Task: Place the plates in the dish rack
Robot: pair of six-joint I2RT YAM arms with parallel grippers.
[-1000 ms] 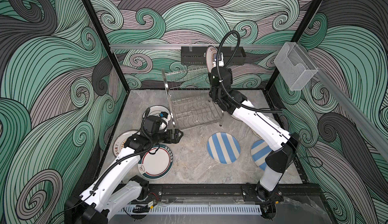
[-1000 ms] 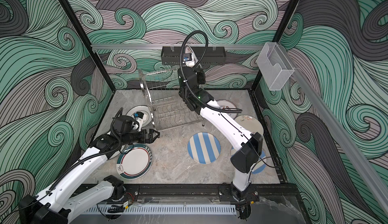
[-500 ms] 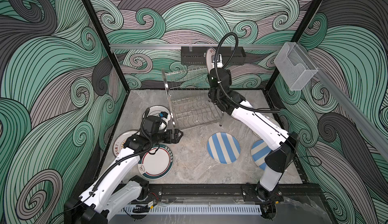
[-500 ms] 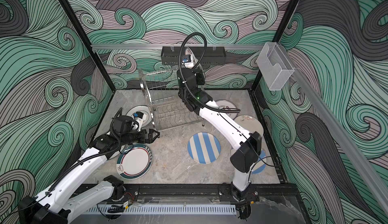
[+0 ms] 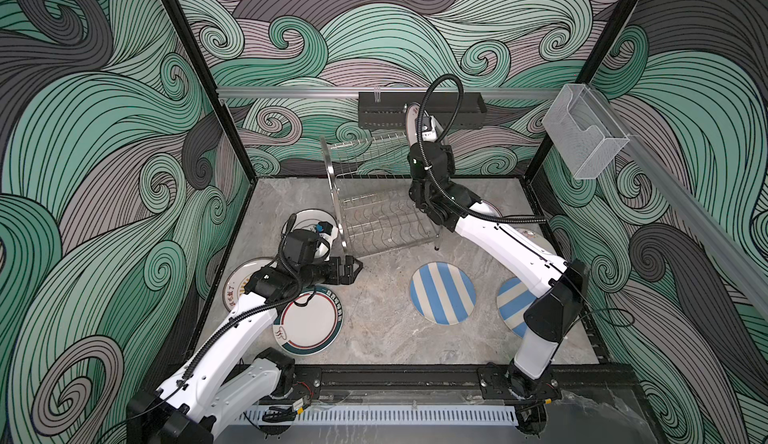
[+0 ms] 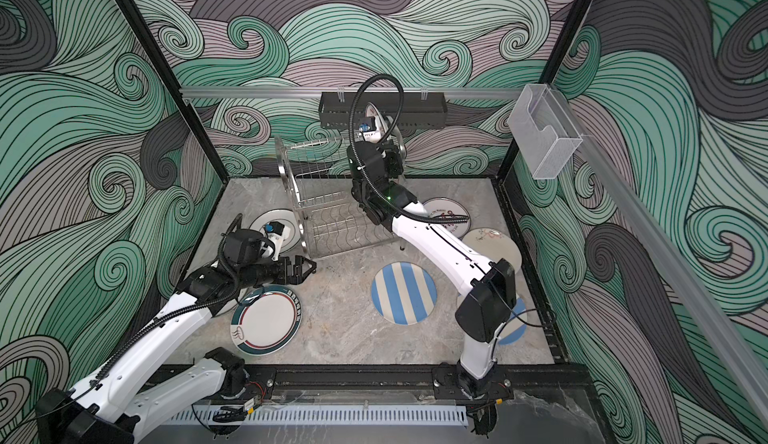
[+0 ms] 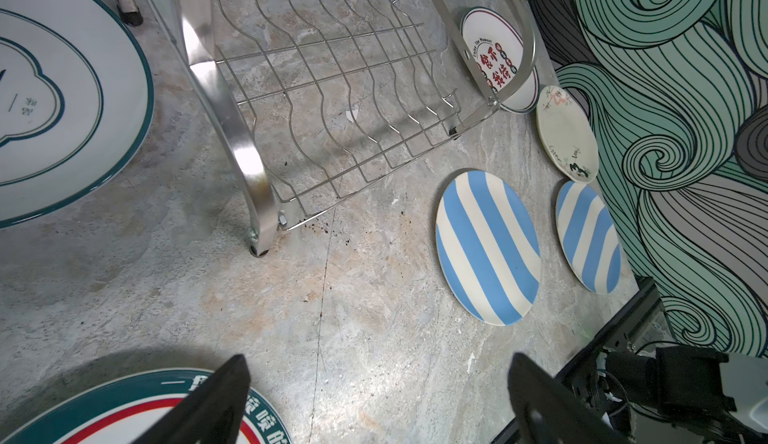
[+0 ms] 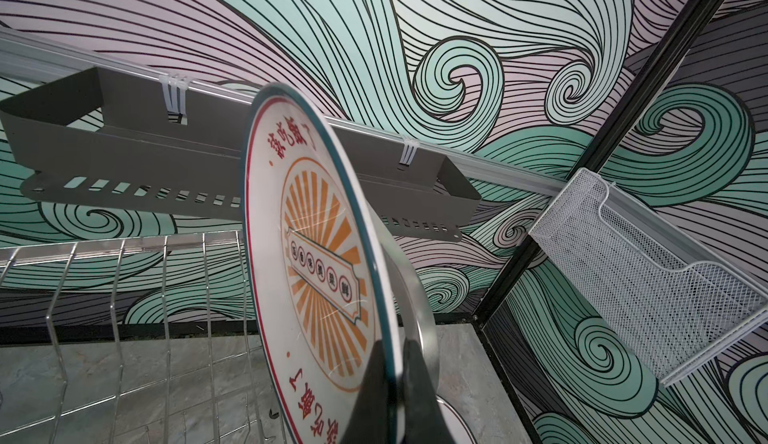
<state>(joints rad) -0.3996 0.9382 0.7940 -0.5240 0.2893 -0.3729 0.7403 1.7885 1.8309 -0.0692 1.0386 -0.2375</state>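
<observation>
Grey marble table, green swirl-patterned walls; right fingers clamp an upright sunburst plate, left fingers gape empty, a striped plate lying beyond them.

I see bright, even overhead light in both top views; shadows on the desk are soft. Glare flares on the dish rack frame. My wrist views bow at the edges, and the right gripper blurs dark against the sharp plate.

Open tabletop between teal-rimmed plate and striped plate, dish rack behind
</observation>
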